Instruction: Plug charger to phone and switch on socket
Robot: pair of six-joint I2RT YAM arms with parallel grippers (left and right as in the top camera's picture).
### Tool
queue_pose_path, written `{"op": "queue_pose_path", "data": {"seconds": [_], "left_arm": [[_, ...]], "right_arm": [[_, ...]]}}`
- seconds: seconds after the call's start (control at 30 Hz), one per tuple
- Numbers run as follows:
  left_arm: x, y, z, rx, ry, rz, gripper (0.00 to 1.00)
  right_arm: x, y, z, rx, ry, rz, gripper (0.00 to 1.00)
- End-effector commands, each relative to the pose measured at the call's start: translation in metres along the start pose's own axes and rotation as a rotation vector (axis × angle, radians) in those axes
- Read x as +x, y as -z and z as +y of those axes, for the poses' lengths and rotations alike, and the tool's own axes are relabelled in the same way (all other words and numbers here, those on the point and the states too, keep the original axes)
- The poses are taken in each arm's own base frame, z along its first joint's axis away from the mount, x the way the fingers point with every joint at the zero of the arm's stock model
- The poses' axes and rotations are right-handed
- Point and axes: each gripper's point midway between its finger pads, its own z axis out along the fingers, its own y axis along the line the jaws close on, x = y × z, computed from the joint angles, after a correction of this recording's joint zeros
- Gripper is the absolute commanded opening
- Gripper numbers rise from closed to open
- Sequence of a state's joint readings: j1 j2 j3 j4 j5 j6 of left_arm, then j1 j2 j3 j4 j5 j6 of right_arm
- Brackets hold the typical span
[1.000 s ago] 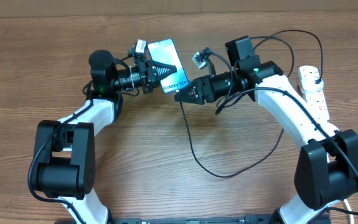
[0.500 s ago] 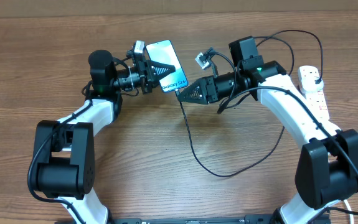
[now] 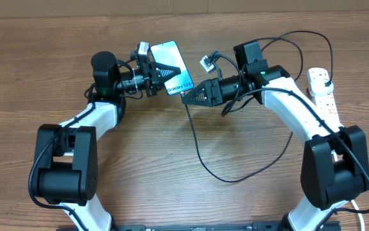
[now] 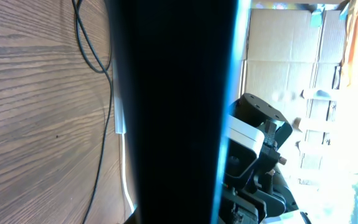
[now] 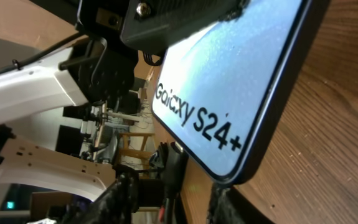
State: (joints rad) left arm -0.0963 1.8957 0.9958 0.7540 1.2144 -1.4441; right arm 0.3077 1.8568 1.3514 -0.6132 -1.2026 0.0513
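My left gripper (image 3: 163, 70) is shut on the phone (image 3: 170, 52) and holds it tilted above the table. The phone's dark edge fills the left wrist view (image 4: 172, 112). Its screen, reading "Galaxy S24+", shows in the right wrist view (image 5: 222, 87). The charger's black connector (image 5: 174, 167) sits at the middle of the phone's bottom edge. My right gripper (image 3: 188, 98) is open around the connector, with wood showing between it and one finger (image 5: 227, 205). The black cable (image 3: 200, 157) loops across the table. The socket (image 3: 322, 90) lies at the far right.
The socket's thick white cord (image 3: 357, 212) runs down the right side behind my right arm. The black cable curves over the right arm near the back edge (image 3: 300, 35). A stretch of black cable (image 4: 94, 56) lies on the wood below the phone.
My right gripper has stayed at the phone's bottom end and its jaws have narrowed. The connector stays at the phone. The left arm has not moved.
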Motion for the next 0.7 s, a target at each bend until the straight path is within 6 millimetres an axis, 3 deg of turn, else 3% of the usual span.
{"op": "queue_pose_path", "data": {"seconds": [0.0,0.67], "left_arm": [[-0.0032,0.0020,-0.0182,0.018,-0.058,-0.013,0.04],[-0.0034,0.0020,-0.0182,0.018,-0.031,-0.013,0.04]], "right_arm": [[0.0015,-0.0008,0.0020,-0.023,-0.003,0.004,0.33],[0.0013,-0.0052,0.0065,-0.039,0.008,0.010,0.30]]}}
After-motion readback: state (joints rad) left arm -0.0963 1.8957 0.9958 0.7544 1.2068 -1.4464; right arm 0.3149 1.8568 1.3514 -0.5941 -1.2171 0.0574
